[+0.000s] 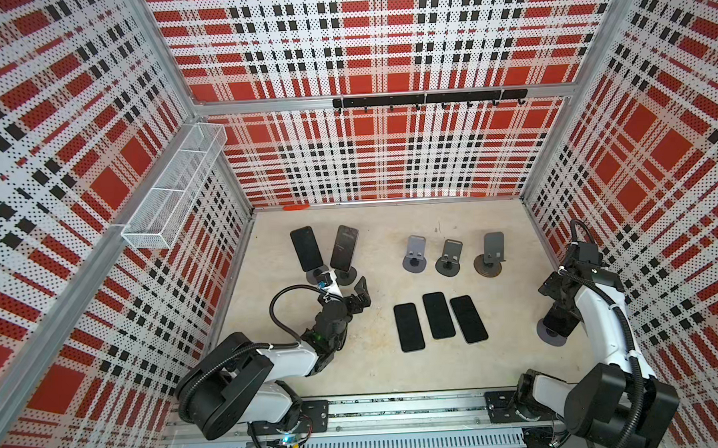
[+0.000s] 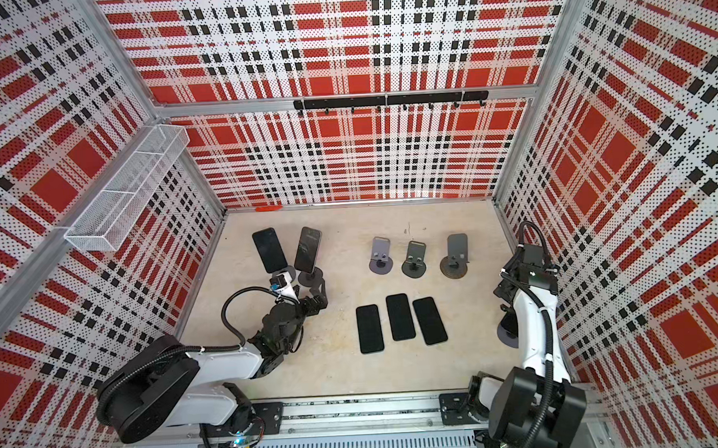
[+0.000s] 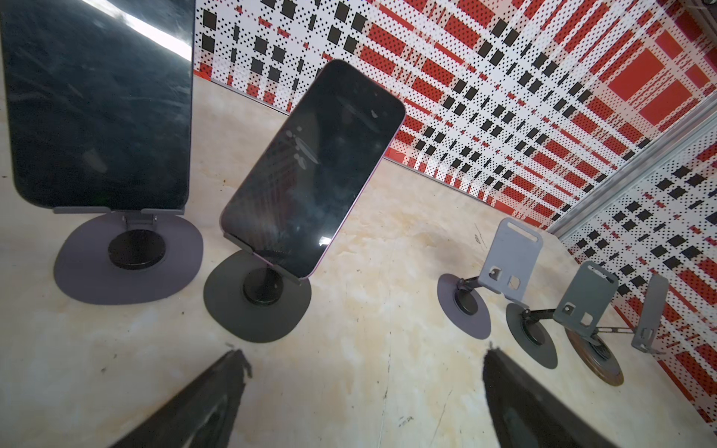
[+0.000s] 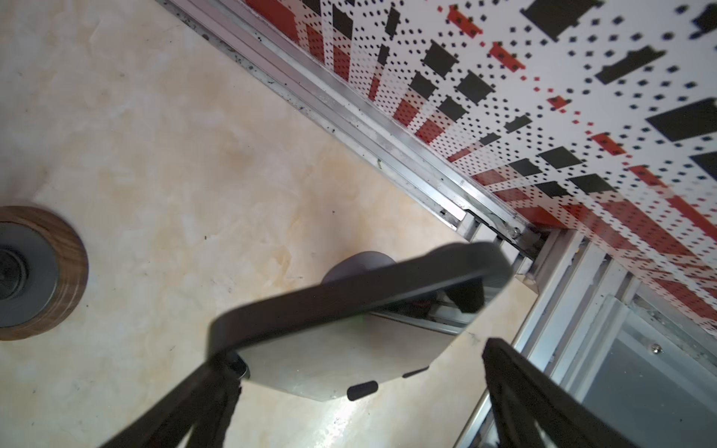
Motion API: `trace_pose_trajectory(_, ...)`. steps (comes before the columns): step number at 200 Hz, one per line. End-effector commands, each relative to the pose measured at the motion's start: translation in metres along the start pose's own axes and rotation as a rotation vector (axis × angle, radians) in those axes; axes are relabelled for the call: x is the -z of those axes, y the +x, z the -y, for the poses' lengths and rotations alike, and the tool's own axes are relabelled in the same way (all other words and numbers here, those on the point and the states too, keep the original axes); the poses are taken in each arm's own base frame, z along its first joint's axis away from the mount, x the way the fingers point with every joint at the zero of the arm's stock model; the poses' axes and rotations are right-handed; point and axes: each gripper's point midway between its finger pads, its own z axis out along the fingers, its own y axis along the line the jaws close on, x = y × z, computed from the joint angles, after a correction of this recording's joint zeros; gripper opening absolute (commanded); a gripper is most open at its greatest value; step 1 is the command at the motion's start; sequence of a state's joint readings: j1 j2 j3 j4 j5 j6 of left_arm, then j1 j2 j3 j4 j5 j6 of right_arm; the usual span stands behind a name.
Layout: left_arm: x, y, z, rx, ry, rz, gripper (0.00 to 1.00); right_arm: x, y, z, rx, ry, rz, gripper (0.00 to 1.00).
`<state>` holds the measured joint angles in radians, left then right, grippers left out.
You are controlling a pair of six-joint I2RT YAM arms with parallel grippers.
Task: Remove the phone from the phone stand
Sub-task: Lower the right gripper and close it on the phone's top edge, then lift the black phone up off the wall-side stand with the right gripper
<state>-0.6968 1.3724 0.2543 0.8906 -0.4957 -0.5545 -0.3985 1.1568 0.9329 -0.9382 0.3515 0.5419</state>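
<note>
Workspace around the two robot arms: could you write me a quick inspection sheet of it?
Surface: beige marbled tabletop, few dark specks.
Job's things: two phones on stands, back left; a third phone on a stand by the right hand; three empty stands; three phones lying flat.
Clutter: small orange item at the back wall's foot.
Hands: left hand open, empty, facing the two standing phones; right hand open, at the third phone, contact unclear.
Cables: black hoses loop along both arms.
Surroundings: plaid perforated walls, white mesh basket, black hook rail.
</note>
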Motion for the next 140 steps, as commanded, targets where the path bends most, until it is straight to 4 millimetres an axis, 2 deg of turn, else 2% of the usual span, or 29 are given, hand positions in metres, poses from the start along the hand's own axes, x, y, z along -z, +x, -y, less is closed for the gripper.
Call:
trace_pose_trajectory(1,-0.005,-0.007,0.007,0.020,0.017,0.018,0.98,0.002,-0.008,0.003,-0.008,0.008,0.032,1.00)
trace_pose_trajectory(43,-0.005,-0.007,0.008,0.021,0.019,0.016,0.98,-0.001,-0.006,0.004,-0.011,0.009,0.048,1.00)
trace_pose_trajectory(71,-0.005,-0.006,0.008,0.021,0.021,0.014,0.98,-0.010,-0.003,-0.003,0.010,-0.006,0.015,1.00)
trace_pose_trajectory(140,-0.004,-0.006,0.009,0.032,0.029,0.013,0.98,-0.012,-0.004,-0.009,0.004,-0.046,0.045,1.00)
